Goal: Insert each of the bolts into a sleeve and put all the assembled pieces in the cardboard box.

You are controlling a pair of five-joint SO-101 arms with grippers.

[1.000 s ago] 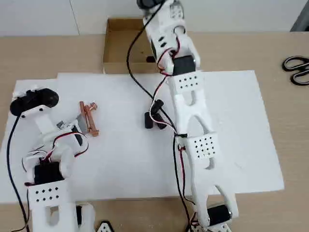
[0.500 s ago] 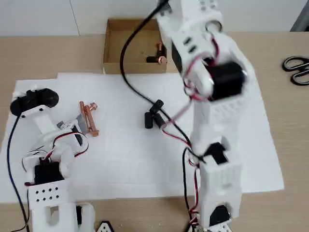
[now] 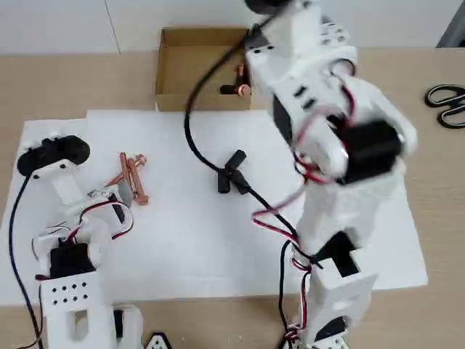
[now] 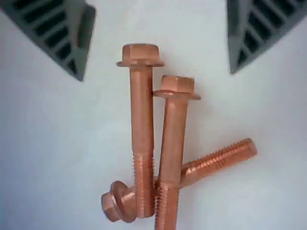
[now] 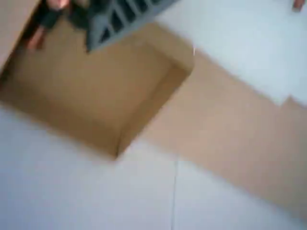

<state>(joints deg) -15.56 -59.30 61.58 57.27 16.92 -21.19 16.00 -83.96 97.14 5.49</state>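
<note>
Copper bolts (image 4: 143, 129), three, in heap mid-left of high view on white foam sheet (image 3: 182, 233); two lie side by side, third crosses them. Left gripper (image 4: 156, 72) gapes wide astride the pair, gripping nothing. Best, I judge: pick outer bolt, pinch shank below head, lift straight so neighbours don't drag.

Cardboard box (image 3: 171, 73) upper centre, two assembled pieces (image 3: 236, 89) inside. Black sleeves (image 3: 231, 174) mid-sheet, apart from bolts.

Right arm (image 3: 327, 123) reared up right of centre. Right gripper (image 5: 120, 19) near box; whether wide or closed, cannot tell.

Versus half second ago: right arm pulled further back from box, bolts fanned wider.
</note>
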